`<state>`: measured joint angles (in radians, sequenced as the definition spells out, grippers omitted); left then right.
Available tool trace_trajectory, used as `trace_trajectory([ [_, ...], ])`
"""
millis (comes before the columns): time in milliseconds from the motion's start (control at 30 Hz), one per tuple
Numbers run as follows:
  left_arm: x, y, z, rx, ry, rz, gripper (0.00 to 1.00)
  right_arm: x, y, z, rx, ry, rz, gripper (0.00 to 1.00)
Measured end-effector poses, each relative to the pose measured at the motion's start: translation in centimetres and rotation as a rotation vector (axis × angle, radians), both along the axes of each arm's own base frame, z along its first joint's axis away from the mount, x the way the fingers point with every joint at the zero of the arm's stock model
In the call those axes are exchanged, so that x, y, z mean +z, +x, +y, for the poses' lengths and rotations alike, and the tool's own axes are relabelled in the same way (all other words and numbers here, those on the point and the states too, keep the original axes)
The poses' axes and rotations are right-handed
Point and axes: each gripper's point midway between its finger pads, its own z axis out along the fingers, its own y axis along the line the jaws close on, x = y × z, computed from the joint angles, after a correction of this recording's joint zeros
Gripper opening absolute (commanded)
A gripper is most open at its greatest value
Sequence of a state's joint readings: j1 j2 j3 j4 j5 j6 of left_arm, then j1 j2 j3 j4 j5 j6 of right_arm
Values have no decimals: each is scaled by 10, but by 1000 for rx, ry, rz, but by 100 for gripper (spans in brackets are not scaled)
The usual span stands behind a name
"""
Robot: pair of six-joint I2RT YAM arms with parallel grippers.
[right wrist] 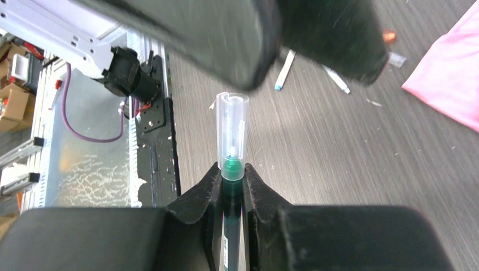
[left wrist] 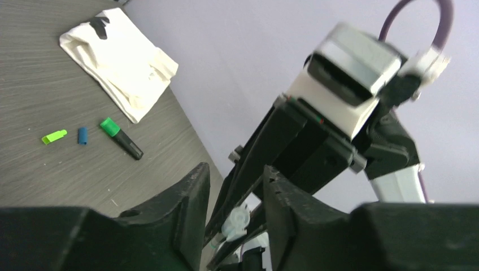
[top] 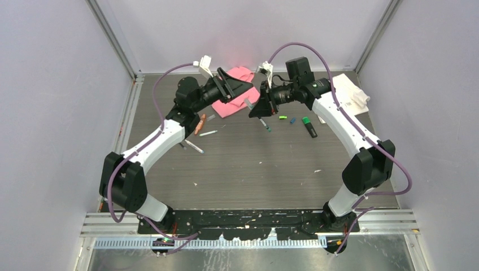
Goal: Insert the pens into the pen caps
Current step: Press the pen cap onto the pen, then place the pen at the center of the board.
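Tabletop (top: 254, 169) near far wall (top: 243, 28): right gripper (right wrist: 231, 172) clamps capped green pen (right wrist: 230, 226).

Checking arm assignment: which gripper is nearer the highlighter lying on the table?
Right. The right gripper, holding a pen, is just left of the highlighter in the top view; the left gripper is farther left, beyond it.

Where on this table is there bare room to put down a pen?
The widest free patch is the middle of the table, between the white pens and the black base plate; only specks lie there. The far strip from pink cloth to white cloth is crowded: green cap, blue cap, highlighter, left gripper, right gripper.
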<state>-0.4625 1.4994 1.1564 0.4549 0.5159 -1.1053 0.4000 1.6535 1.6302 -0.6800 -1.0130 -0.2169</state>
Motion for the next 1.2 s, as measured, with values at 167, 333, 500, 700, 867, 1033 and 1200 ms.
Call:
trace_trajectory([
  [167, 8, 9, 14, 79, -16, -3, 64, -22, -6, -3, 18, -23, 30, 1],
  [333, 8, 7, 53, 206, 22, -39, 65, -56, -8, -14, -29, -67, 105, 1],
  [500, -9, -7, 90, 318, 71, -53, 65, -126, 10, -49, -243, -220, 171, 4],
  [700, -55, -19, 109, 378, 148, 5, 65, -208, 30, -107, -477, -492, 211, 4],
  [867, -85, -23, 114, 390, 194, 59, 65, -248, 61, -140, -575, -630, 240, 6],
  [1033, -90, -26, 116, 395, 199, 68, 65, -260, 69, -171, -618, -723, 217, 10],
  [1200, -101, -28, 117, 395, 205, 88, 65, -264, 73, -188, -639, -782, 185, 15],
])
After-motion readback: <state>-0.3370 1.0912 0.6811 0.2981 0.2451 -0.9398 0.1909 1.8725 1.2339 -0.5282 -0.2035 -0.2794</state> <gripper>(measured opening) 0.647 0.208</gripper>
